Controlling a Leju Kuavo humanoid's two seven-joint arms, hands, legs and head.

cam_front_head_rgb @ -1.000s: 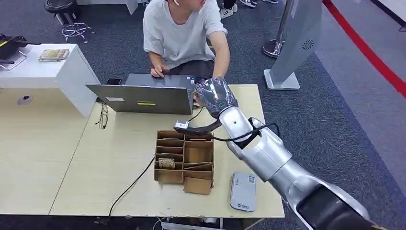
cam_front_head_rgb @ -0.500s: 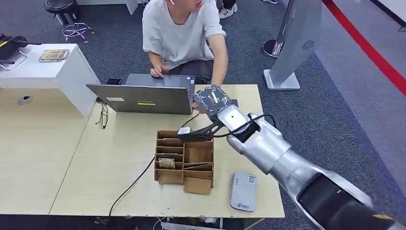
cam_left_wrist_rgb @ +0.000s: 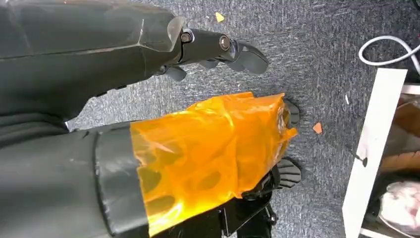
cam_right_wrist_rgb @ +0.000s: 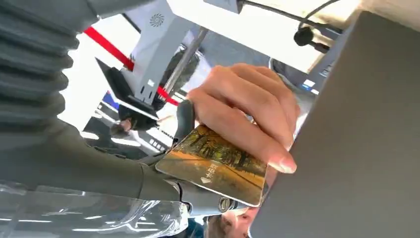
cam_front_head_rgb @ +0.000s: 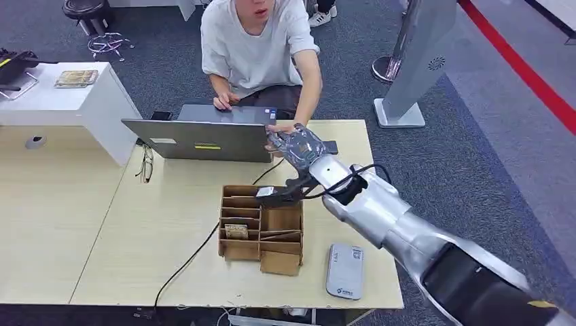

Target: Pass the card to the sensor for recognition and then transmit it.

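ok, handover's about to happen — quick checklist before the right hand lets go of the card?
1. Card in the right hand: ok, it lies against the fingers in the right wrist view.
2. Person's hand on the card: ok, its fingers lie over the card's top edge.
3. Person's grip firm enough to take the card alone: cannot tell.
4. Handover spot beside the laptop: ok, the right hand is at the laptop's corner, near the table's far edge.
5. Path back over the cardboard organizer: ok; the arm passes above it, but how far above cannot be told.
6. Left hand out of the way: ok, it hangs over the carpet holding nothing.
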